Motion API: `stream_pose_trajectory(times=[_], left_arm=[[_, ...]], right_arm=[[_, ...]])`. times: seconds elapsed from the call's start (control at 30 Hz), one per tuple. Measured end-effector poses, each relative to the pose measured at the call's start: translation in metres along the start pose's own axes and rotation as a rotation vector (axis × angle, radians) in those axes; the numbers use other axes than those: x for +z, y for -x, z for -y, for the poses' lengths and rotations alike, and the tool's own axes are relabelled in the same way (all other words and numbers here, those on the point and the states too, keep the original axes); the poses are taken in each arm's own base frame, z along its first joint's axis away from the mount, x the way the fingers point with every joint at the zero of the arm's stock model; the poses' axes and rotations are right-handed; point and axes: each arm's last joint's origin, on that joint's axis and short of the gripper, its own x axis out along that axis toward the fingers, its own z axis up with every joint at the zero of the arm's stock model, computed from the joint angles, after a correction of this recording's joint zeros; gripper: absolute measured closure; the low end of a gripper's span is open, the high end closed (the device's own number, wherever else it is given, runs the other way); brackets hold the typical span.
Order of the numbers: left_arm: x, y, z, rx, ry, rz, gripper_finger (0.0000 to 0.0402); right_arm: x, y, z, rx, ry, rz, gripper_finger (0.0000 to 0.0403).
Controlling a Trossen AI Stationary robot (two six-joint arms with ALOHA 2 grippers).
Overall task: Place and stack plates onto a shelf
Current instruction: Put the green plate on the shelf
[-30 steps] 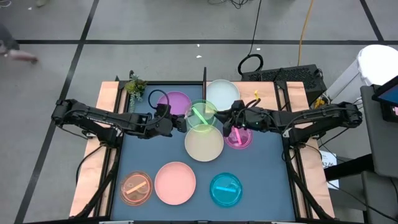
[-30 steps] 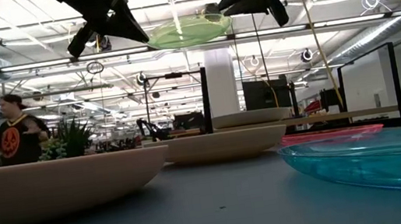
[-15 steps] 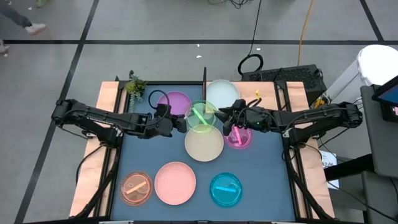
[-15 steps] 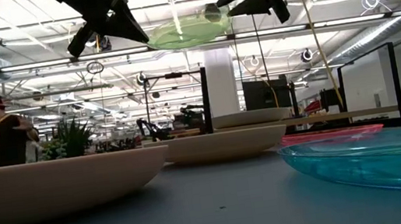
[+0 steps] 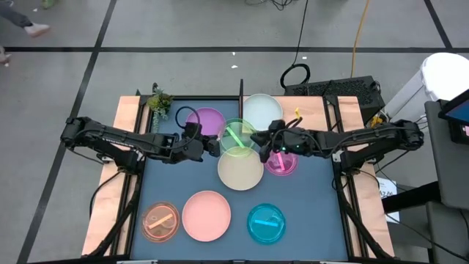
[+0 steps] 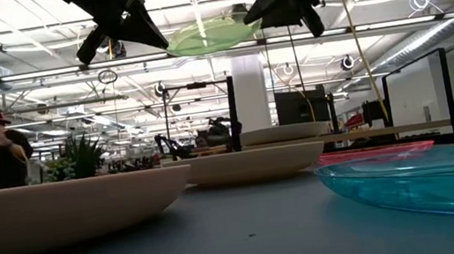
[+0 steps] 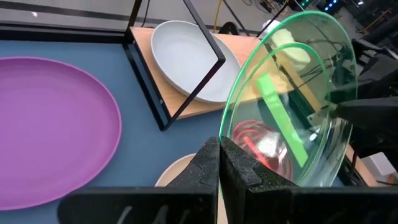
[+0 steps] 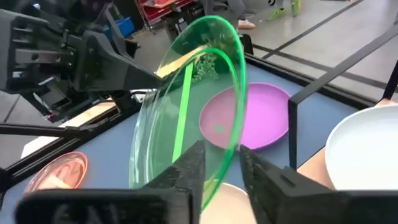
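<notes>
I've got the green dish (image 5: 237,136) midair, left gripper (image 5: 212,144) pinching one rim, right gripper (image 5: 259,139) straddling the opposite rim.

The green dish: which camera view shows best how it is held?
The right wrist view: the green dish fills it, its rim between the right gripper jaws. The left wrist view shows the dish in the left gripper. The high view shows it small, between both arms; the low view, edge-on.
</notes>
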Motion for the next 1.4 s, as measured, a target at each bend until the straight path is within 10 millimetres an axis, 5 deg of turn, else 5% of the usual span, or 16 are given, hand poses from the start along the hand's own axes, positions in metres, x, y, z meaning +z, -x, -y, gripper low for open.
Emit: stream_pose_trajectory(times=[0.2,0.37,0.83,1.4], left_arm=[[0.0,0.0,0.0,0.003,-0.001,0.003,0.0399],[0.0,0.0,0.0,-0.005,0.009,-0.003,0.0389],[0.003,0.004,0.006,-0.107,0.031,-0.072,0.0208],[0.05,0.047,-0.007,-0.213,-0.044,0.053,0.0181]], right_arm=[[0.0,0.001,0.0,0.012,-0.01,-0.007,0.0395],[0.001,0.001,0.001,0.008,-0.021,-0.004,0.0394],[0.002,0.002,0.004,0.0,-0.077,-0.02,0.0401],[0.017,0.06,0.021,-0.036,-0.312,-0.094,0.0402]])
